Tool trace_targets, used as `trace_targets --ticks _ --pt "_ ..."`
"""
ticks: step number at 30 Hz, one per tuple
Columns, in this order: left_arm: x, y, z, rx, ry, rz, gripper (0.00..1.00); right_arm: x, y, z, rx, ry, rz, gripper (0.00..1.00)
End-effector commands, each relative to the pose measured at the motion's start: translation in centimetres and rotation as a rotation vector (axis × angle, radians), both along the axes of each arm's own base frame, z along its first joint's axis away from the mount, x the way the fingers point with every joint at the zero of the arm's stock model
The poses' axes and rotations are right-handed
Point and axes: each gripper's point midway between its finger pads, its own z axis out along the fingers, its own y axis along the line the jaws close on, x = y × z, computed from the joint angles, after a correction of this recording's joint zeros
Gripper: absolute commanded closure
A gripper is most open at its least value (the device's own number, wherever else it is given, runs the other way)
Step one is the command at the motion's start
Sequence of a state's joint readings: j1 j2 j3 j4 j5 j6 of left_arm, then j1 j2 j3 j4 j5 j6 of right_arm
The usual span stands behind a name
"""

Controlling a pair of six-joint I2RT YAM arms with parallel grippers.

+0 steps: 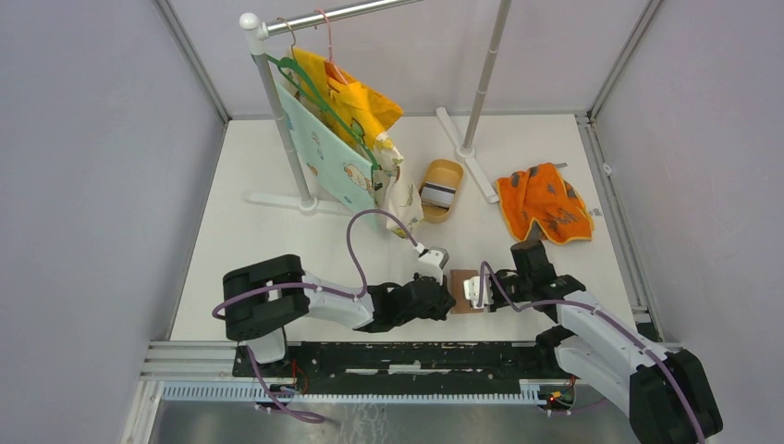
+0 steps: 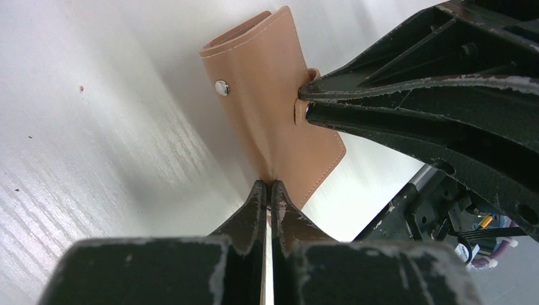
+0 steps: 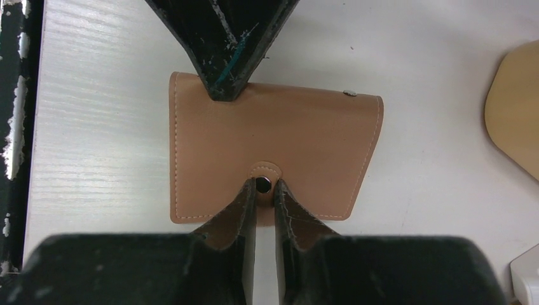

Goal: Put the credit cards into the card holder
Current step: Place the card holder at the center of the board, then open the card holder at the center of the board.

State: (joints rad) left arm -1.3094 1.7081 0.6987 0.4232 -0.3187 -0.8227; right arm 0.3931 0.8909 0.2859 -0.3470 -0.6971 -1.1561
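The card holder [image 1: 465, 289], a closed light brown leather wallet, lies flat on the white table between my two grippers. My left gripper [image 1: 444, 301] is shut on its left edge; in the left wrist view the tips [image 2: 267, 185] pinch the leather [image 2: 267, 95]. My right gripper [image 1: 477, 290] is shut on the little strap tab with its snap, as the right wrist view shows [image 3: 264, 185], with the holder [image 3: 299, 133] under it. The credit cards [image 1: 442, 196], grey and white with stripe bands, lie in the tan oval dish [image 1: 450, 170] further back.
A clothes rack [image 1: 277, 111] with hangers and hanging cloths stands at the back left, its second pole [image 1: 481, 92] at centre. An orange patterned cloth [image 1: 543, 203] lies at the right. The dish's edge shows in the right wrist view [image 3: 515, 114].
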Motion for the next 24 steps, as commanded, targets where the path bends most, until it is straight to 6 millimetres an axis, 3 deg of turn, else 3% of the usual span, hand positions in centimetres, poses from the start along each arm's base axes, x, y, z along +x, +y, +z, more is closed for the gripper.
trace_targets --ticks 1,3,17,24 --pt "1.3 -0.7 1.1 0.003 -0.034 0.07 0.98 -0.9 0.3 0.7 0.002 -0.014 0.075 0.96" --pt "1.6 -0.2 0.7 0.027 -0.025 0.099 0.98 -1.2 0.5 1.0 0.015 -0.029 0.098 1.0" --pt "2.0 1.2 -0.4 0.077 0.004 0.175 0.98 -2.6 1.1 1.8 0.051 -0.067 0.218 1.0" --pt "1.6 1.1 -0.1 0.045 0.015 0.15 0.95 -1.2 1.2 3.3 0.089 -0.11 0.16 1.0"
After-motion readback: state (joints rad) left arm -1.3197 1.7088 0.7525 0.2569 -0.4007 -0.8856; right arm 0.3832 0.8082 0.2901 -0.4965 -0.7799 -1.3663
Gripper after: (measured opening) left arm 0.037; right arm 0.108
